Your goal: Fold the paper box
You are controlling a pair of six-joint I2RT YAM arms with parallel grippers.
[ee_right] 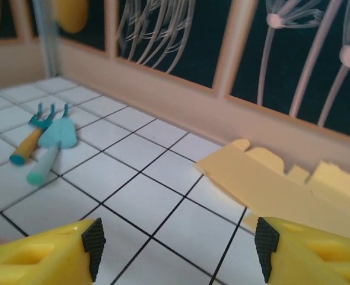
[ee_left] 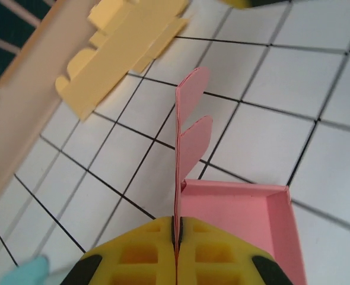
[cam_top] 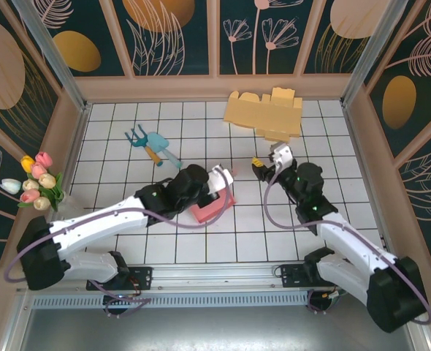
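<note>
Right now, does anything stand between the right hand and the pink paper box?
Nothing visible does: bare white tiles separate the open right hand from the pink paper box. The left hand is shut on the box's upright flap.

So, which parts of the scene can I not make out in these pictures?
- Top view: the left arm covers part of the pink box.
- Left wrist view: the left tool, shut on the upright flap, hides where that flap joins the box. The bottom edge cuts off the box.
- Right wrist view: the right edge cuts off the yellow cardboard.
</note>
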